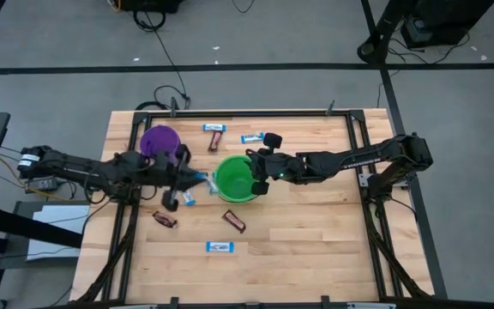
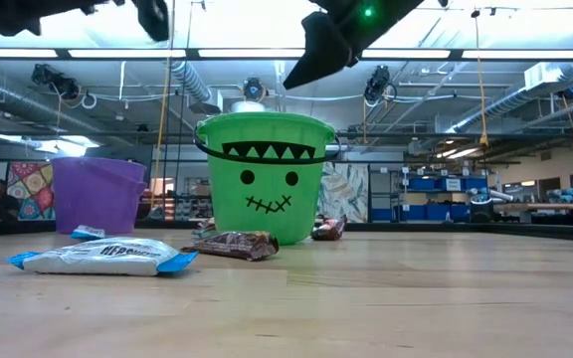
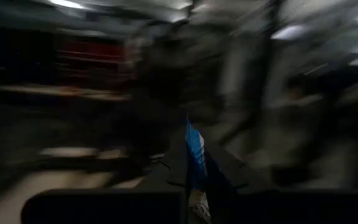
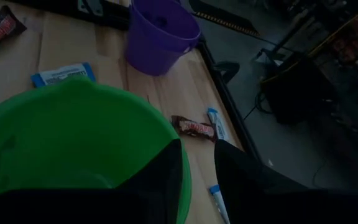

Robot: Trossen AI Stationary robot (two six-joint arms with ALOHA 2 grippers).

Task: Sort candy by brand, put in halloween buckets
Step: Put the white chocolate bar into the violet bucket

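The green bucket [image 1: 236,178] stands mid-table, with the purple bucket [image 1: 159,140] to its far left. My left gripper [image 3: 194,149] is between the two buckets [image 1: 197,178], above the table, shut on a blue-and-white candy [image 3: 194,140]. My right gripper [image 4: 197,168] hangs open over the green bucket's right rim [image 1: 258,176] with nothing between its fingers. Loose candy lies flat on the wood: a brown bar [image 1: 233,221], another brown bar [image 1: 165,220] and a blue one [image 1: 219,247]. My left gripper pinches the blue-and-white candy between its two fingers. The wrapper's blue end [image 3: 195,134] sticks out past the fingertips. The fingers lie about level, pointing toward the table's right. The candy is lifted clear of the table.
More candy lies at the far edge: a blue-and-brown pair [image 1: 215,129] and a blue bar [image 1: 252,137]. Another blue bar [image 1: 189,199] lies just near of my left gripper. Black frame rails [image 1: 360,137] run along the table's sides. Bare wood spreads over the near right.
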